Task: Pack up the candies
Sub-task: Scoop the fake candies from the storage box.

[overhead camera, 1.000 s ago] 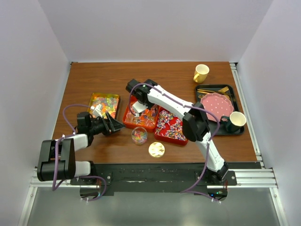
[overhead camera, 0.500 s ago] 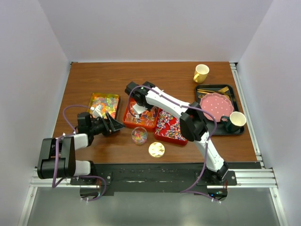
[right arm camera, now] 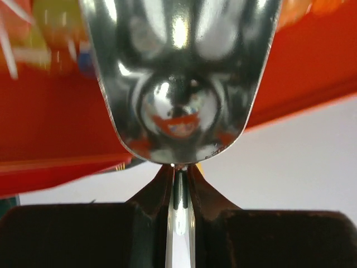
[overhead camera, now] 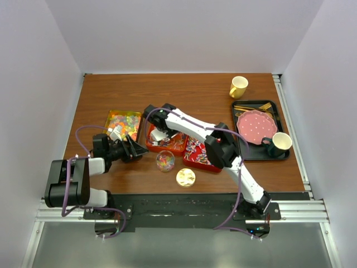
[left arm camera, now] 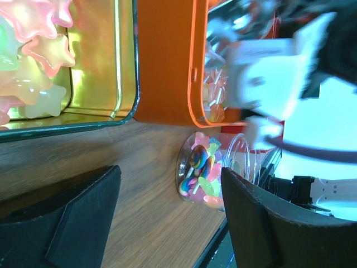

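A brown wooden table point(overhead camera: 111, 89) stands in a white booth. Near its middle the clear jar point(overhead camera: 164, 161) is only partly filled and its gold lid point(overhead camera: 186, 177) lies off beside it, so packing looks far from finished. Most candies point(overhead camera: 124, 121), small, glossy and multicoloured, sit in the tin point(overhead camera: 110, 118) and red trays point(overhead camera: 149, 144) just beyond. The left gripper point(overhead camera: 136, 149) gapes empty left of the jar. The right gripper point(right arm camera: 178, 178) pinches a metal scoop point(right arm camera: 179, 78) over a red tray.

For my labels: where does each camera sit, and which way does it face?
Top external: above, behind the bases, looking down at the table; both arms show.
Left wrist: low, facing the candy cup; open left tool shows.
Right wrist: facing a red tray; right tool grips a scoop.
Top and left wrist share that cup.
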